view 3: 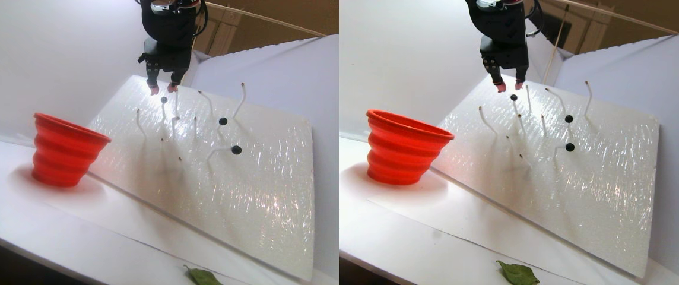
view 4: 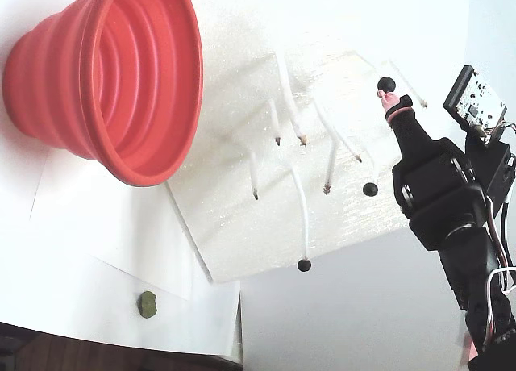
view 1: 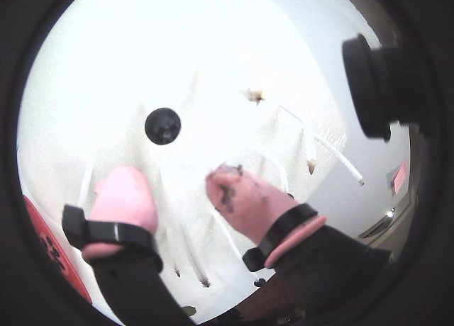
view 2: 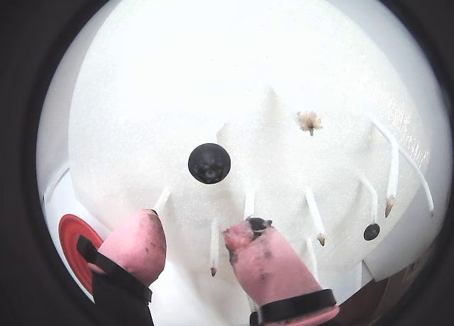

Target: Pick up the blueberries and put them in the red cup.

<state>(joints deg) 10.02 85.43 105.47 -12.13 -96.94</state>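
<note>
Three blueberries sit on the tips of thin white stems that stick out of a slanted white foam board (view 3: 268, 196). One blueberry (view 1: 162, 125) lies just ahead of my gripper (view 1: 177, 181), between the lines of its two pink fingertips and a short way off; it also shows in the other wrist view (view 2: 209, 163) and in the fixed view (view 4: 386, 84). My gripper (view 2: 195, 227) is open and empty, at the board's upper end (view 3: 161, 89). Two more blueberries (view 4: 370, 189) (view 4: 304, 265) sit lower on the board. The red cup (view 3: 66, 148) stands left of the board (view 4: 113, 81).
Several bare white stems (view 2: 391, 177) stand around the berries. A second camera (view 1: 376, 85) juts out at the upper right of a wrist view. A green leaf (view 3: 203, 276) lies on the white table near its front edge.
</note>
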